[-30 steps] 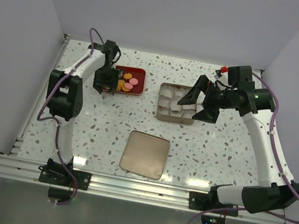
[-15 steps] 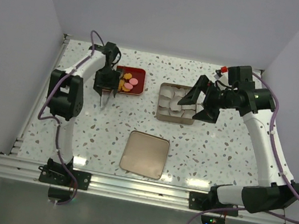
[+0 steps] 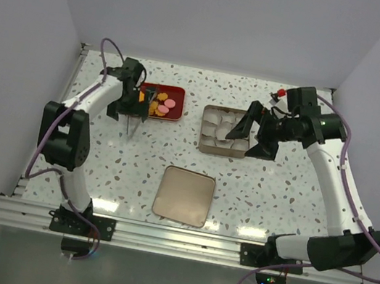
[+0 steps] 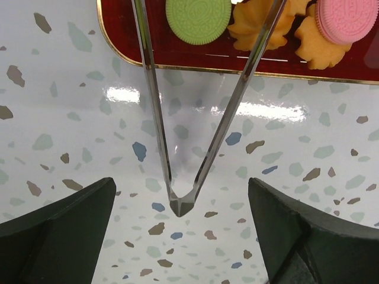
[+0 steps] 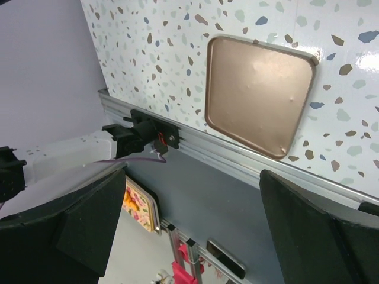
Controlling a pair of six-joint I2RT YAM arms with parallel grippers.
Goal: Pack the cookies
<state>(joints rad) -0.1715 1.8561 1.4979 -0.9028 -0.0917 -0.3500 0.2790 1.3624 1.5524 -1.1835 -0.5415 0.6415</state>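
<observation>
1. Cookies (image 3: 163,106) in orange, pink and green fill the red tray (image 4: 118,29), upper left of the worktop (image 3: 275,201).
2. Left hand (image 4: 180,184) stands with fingers wide apart, metal tongs (image 4: 156,118) lying untouched between them, tips at the tray.
3. Right hand (image 5: 192,177), fingers spread and holding nothing, hovers over the cup-lined tin (image 3: 218,151).

Change from the preceding frames: the left gripper (image 4: 182,180), formerly closed on the thin V-shaped steel tongs (image 4: 180,204), now stands wide, its fingers clear of them; the left arm's elbow (image 3: 66,136) has swung outward, leftward.
</observation>
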